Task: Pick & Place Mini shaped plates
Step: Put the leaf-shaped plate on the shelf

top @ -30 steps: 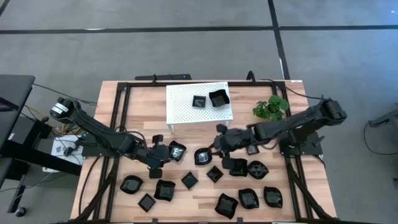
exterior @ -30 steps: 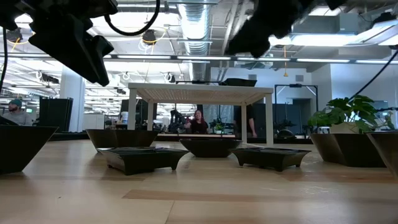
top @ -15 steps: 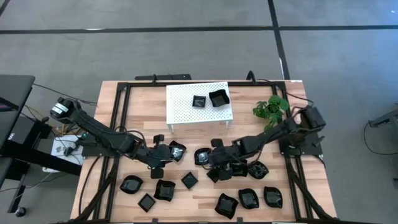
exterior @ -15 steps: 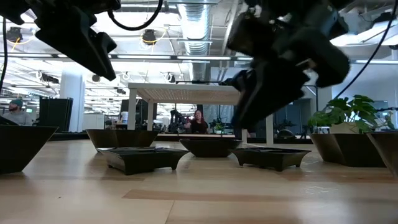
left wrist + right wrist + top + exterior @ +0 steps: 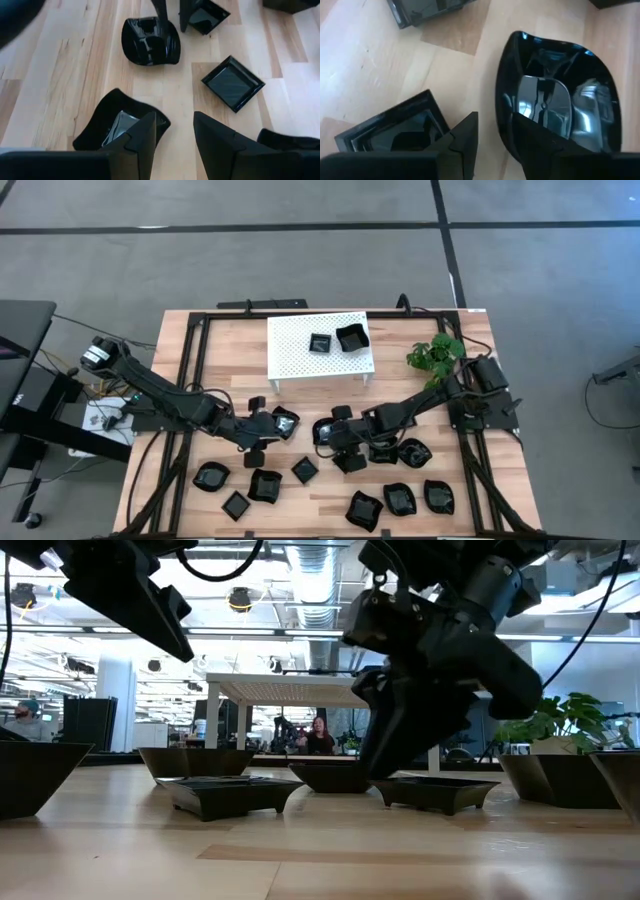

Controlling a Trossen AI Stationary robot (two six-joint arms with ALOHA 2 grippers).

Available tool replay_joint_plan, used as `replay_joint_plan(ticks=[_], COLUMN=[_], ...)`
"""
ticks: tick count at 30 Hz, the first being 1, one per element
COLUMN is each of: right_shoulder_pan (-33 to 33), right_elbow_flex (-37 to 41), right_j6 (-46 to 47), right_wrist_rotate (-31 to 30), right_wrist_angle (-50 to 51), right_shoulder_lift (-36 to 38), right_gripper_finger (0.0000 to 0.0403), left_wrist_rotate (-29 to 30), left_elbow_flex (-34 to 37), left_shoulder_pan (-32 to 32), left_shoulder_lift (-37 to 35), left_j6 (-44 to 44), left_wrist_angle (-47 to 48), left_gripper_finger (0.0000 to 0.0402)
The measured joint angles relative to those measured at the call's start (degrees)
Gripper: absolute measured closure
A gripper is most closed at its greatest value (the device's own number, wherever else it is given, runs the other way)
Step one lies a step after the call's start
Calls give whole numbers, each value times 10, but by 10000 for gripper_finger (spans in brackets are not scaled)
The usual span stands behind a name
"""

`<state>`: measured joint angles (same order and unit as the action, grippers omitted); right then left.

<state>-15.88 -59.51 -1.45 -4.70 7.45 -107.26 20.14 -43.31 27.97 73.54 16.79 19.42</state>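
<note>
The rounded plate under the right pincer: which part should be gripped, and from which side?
Grip the raised rim of the rounded plate on the side nearest the right pincer, coming from above. One finger goes inside the bowl, one outside: its wall curves up, and bare wood lies beside it there, before the square plate.

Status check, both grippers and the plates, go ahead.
Right gripper open, low over rounded plate. Left gripper open, above plates, empty. Two plates on rack.

Glossy black mini shaped plates (image 5: 228,792) sit on the pale wooden table (image 5: 300,860). A dark robot gripper (image 5: 395,745) hangs low over one plate, before a white perforated rack (image 5: 300,692).
</note>
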Motion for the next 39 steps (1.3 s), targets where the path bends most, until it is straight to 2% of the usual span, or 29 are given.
replay_joint_plan(ticks=[9,14,18,23,27,31,39], right_shoulder_pan=[7,7,8,8,8,8,9], right_elbow_flex=[-1,-31,-79,-127,-133,-133,-133], right_j6=[-2,23,29,39,39,38,9], right_wrist_rotate=[0,-6,-31,-58,-60,-100,-105], right_wrist_angle=[-2,3,7,43,45,37,10], right_shoulder_lift=[4,7,7,8,8,8,8], right_gripper_finger=[396,390,400,401,400,401,402], left_wrist_rotate=[0,0,0,0,-2,-25,-18], left_elbow_flex=[0,0,0,0,0,0,0], left_shoulder_pan=[0,0,-1,-21,-38,-55,-59], left_shoulder_lift=[0,0,0,0,0,3,75], left_j6=[0,-3,-57,-74,-80,-80,-149], left_wrist_angle=[-18,-103,-145,-150,-150,-151,-167], left_gripper_finger=[270,266,258,244,240,245,256])
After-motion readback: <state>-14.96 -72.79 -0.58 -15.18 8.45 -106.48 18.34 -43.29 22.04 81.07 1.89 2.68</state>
